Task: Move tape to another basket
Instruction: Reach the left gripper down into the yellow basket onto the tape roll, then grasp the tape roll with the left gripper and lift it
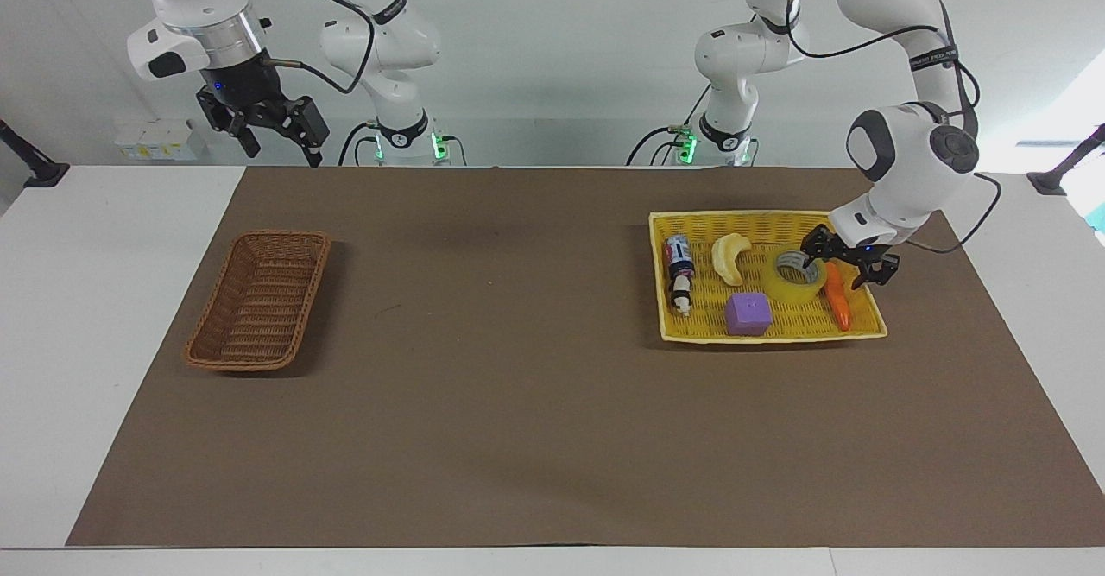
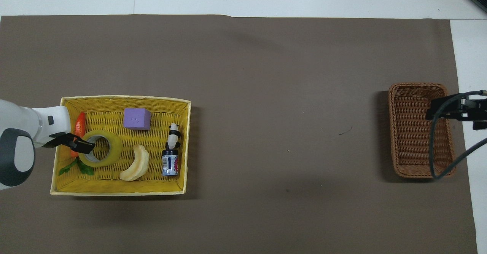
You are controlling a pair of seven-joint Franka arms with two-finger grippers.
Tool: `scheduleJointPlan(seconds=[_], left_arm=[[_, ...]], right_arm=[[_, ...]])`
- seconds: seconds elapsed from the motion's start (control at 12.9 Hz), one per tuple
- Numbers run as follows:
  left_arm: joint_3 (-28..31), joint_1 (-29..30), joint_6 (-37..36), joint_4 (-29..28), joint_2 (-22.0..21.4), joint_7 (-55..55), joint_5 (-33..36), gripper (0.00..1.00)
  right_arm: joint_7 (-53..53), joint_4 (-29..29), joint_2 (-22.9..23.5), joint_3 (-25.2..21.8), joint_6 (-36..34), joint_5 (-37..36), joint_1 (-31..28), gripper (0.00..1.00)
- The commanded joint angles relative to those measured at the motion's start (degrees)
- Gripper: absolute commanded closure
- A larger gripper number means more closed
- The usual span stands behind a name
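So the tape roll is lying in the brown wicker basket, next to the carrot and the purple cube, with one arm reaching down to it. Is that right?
Not quite. The tape lies in the yellow basket, not the brown basket, which holds nothing, as the facing view shows. The rest holds: the carrot and purple cube lie beside it, and the left gripper reaches down to it.

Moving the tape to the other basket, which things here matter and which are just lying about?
Matter: tape, brown basket, yellow basket, open left claw over the tape.
Lying about: purple cube, carrot, banana, small can, panda figure.
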Motion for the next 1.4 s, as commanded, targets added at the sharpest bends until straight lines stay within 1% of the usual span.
scheduleJointPlan(seconds=[0.0,0.16,0.23,0.39,0.54,0.7,1.01,1.17,1.32], left_arm=[[-0.19,0.42,5.49,-4.8,-0.6,1.27,-2.05,0.2],[-0.19,0.33,5.77,-5.78,-0.95,1.09,-2.05,0.86],[-0.19,0.16,5.6,-5.69,-0.95,0.05,-2.05,1.0],[-0.19,0.42,4.99,-4.64,-0.52,-0.67,-2.22,1.0],[-0.19,0.51,2.54,-3.24,-0.34,-0.32,-3.8,1.0],[-0.19,0.6,-2.03,0.97,0.36,-0.32,-4.07,1.0],[-0.19,0.6,-11.69,9.23,0.19,-0.75,-4.15,1.0],[-0.19,0.51,-13.99,11.88,-0.25,-1.45,-4.24,1.0],[-0.27,-0.45,-14.26,13.03,-0.25,-4.34,-5.21,1.0]], right_arm=[[-0.97,-0.39,-0.21,-0.21,0.36,1.2,-0.09,0.0],[-0.97,-0.39,-0.21,-0.21,0.36,1.2,-0.09,0.0],[-0.97,-0.39,-0.21,-0.21,0.36,1.2,-0.09,0.0],[-0.97,-0.39,-0.21,-0.21,0.36,1.2,-0.09,0.0],[-0.97,-0.39,-0.21,-0.21,0.36,1.2,-0.09,0.0],[-0.97,-0.39,-0.21,-0.21,0.36,1.2,-0.09,0.0],[-0.97,-0.39,-0.21,-0.21,0.27,1.2,-0.09,0.0],[-0.97,-0.39,-0.21,-0.21,0.36,1.2,-0.09,0.0],[-0.97,-0.31,-0.21,-0.21,0.36,1.2,-0.09,0.0]])
